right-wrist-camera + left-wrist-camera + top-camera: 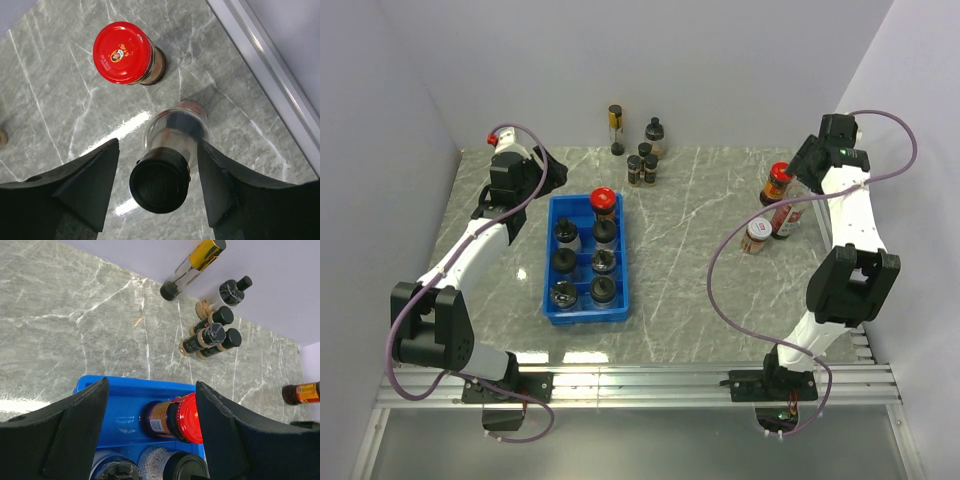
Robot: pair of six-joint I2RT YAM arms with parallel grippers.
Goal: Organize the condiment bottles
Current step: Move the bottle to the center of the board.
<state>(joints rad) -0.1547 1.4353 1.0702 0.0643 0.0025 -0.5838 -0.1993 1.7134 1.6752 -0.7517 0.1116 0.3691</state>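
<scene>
Right gripper [157,165], pointing down, fingers spread astride a black-capped bottle [160,186]; left gripper [152,390], fingers apart, angled above a red-capped jar [186,417].

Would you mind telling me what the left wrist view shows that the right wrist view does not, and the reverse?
Only the left wrist: the blue tray holding a red-capped jar, plus black-capped jars and a tall gold-labelled bottle by the back wall. Only the right wrist: a black-capped clear bottle between the fingers of the open right gripper. Both: the grey marble tabletop and open fingers in front; the left gripper is open too.
</scene>
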